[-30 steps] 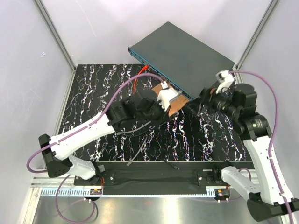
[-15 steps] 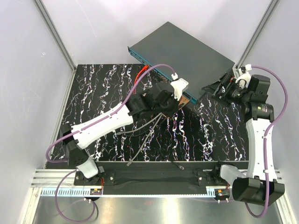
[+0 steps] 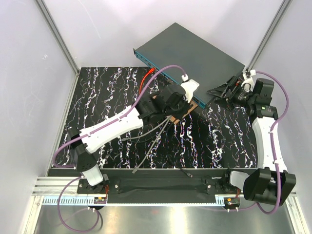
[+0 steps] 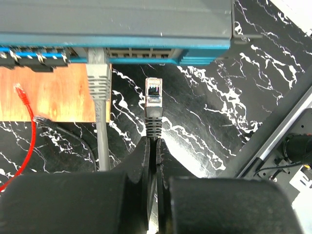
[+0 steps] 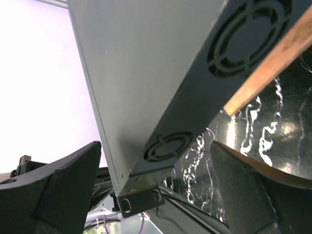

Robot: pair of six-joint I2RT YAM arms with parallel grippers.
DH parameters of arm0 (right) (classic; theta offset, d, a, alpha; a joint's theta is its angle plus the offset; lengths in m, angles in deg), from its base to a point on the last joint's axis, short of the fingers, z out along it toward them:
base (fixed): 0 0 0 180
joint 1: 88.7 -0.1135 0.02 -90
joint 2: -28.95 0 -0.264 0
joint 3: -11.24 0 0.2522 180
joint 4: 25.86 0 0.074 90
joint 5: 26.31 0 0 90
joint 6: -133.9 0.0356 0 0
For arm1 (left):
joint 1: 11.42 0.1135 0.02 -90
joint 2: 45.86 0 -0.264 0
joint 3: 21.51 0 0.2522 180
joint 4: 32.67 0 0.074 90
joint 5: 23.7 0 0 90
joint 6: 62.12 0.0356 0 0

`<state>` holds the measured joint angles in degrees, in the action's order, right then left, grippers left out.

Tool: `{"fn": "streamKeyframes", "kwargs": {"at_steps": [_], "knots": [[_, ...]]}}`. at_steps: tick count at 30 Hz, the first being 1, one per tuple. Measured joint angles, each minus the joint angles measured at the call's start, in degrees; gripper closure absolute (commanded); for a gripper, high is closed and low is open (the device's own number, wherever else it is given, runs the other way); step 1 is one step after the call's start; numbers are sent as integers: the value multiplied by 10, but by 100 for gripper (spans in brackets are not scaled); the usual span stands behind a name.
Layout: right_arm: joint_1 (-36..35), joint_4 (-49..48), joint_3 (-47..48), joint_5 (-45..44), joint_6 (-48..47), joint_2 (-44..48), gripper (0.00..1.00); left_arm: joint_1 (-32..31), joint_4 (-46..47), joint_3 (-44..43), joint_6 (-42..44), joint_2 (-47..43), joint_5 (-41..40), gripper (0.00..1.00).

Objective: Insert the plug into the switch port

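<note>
The switch (image 3: pixel 192 52) lies at the back of the mat, its blue-teal socket face (image 4: pixel 122 45) across the top of the left wrist view. My left gripper (image 4: pixel 157 142) is shut on the black cable just behind the plug (image 4: pixel 153 93). The plug points at the socket face with a short gap to it. In the top view the left gripper (image 3: pixel 183 108) is at the switch's front right end. My right gripper (image 3: pixel 220 91) is open, its fingers (image 5: pixel 63 187) either side of the switch's vented end (image 5: pixel 195 73) without touching it.
A grey cable (image 4: pixel 99 83) is plugged into the socket face just left of my plug. A copper-brown plate (image 4: pixel 53 92) lies under the switch's front edge. A red cable (image 4: pixel 28 122) and loose dark cables (image 3: pixel 153 141) lie on the marbled mat.
The left arm has reached further toward the switch's front right end. The right arm has shifted a little and turned its wrist at the switch's right end.
</note>
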<state>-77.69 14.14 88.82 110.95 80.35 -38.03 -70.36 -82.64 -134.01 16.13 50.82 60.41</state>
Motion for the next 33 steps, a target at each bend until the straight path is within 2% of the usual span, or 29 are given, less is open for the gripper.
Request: {"fn": "streamKeyframes", "kwargs": {"at_steps": [7, 14, 18, 33], "knots": [[0, -59, -13, 9, 32, -2, 7, 2, 4, -28, 9, 14, -10, 100], [0, -98, -31, 18, 58, -5, 18, 4, -1, -33, 9, 28, -15, 100], [2, -110, -40, 16, 67, -5, 30, 8, -1, -33, 6, 29, -16, 100], [6, -118, -50, 15, 85, -5, 50, 13, -10, -43, -2, 29, -15, 100]]}}
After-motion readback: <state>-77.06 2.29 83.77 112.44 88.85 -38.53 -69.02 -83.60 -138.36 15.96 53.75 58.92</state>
